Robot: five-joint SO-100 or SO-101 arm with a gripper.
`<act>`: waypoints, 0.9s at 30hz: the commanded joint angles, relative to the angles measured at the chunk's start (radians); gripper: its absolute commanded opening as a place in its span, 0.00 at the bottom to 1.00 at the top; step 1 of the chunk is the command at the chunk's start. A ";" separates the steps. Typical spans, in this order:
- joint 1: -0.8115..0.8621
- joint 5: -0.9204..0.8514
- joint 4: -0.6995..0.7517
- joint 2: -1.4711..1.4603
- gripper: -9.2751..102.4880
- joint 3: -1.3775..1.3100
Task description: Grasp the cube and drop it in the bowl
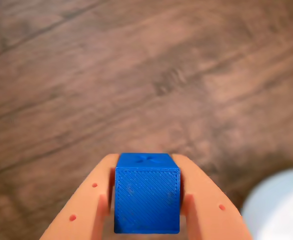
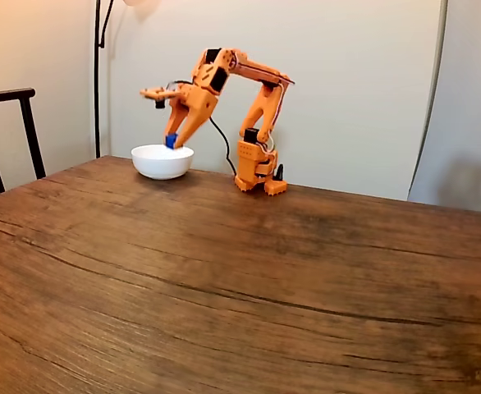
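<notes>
The bright-blue cube (image 1: 147,194) is clamped between my two orange fingers (image 1: 94,200) in the wrist view, my gripper (image 1: 147,172) shut on it. In the fixed view the gripper (image 2: 172,144) holds the cube (image 2: 171,141) just above the rim of the white bowl (image 2: 162,162) at the far left of the table. In the wrist view a blurred edge of the bowl (image 1: 281,205) shows at the lower right, beside the gripper rather than under it.
The orange arm's base (image 2: 256,168) stands on the wooden table (image 2: 240,271) near its far edge, right of the bowl. A dark chair back (image 2: 6,123) and a lamp pole (image 2: 98,74) stand at the left behind the table.
</notes>
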 commanded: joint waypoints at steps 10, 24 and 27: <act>0.420 0.187 0.178 0.233 0.14 -0.015; 0.738 0.293 0.166 0.230 0.14 -0.009; 0.793 0.295 0.127 0.230 0.14 0.040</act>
